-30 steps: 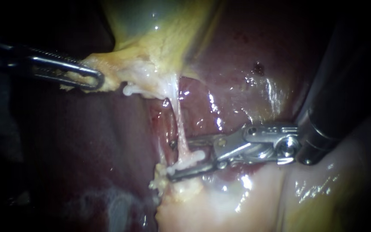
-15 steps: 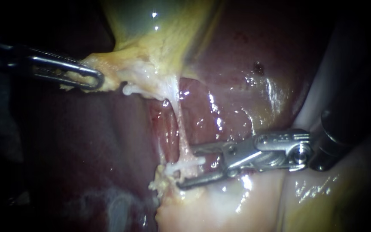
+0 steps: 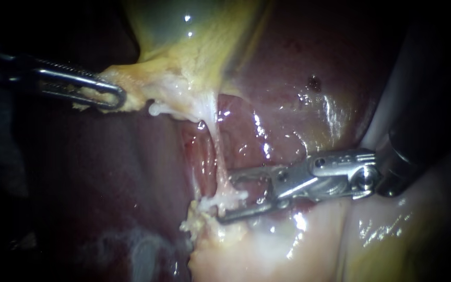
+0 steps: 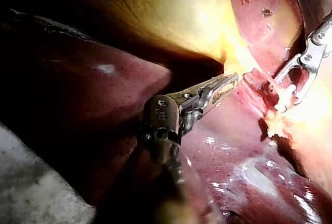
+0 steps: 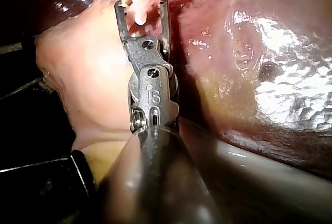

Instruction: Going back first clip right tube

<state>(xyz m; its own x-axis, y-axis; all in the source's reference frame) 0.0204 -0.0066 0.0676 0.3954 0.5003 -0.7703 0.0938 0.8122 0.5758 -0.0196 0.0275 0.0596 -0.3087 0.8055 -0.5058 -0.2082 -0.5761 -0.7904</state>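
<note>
A thin pale tube (image 3: 218, 149) runs from the yellow gallbladder (image 3: 194, 47) down to pale tissue at the lower centre. A white clip (image 3: 232, 198) sits across the tube's lower end. My right instrument (image 3: 226, 198) comes in from the right; its jaws stand open on either side of the clip, which lies loose at their tips. The right wrist view shows the same clip (image 5: 136, 7) between the open jaws (image 5: 140, 6). My left instrument (image 3: 117, 97) is shut on the gallbladder's lower edge at the upper left, also seen in the left wrist view (image 4: 229, 83).
Dark red liver (image 3: 298, 78) lies behind and around the tube, wet and glinting. A second small white clip (image 3: 156, 109) shows near the gallbladder's lower edge. Pale fatty tissue (image 3: 288, 245) fills the lower right under my right instrument's shaft (image 3: 418, 130).
My right instrument has drawn back to the right along the tissue, its jaws a little wider. The clip stays on the tube. My left instrument has held still.
</note>
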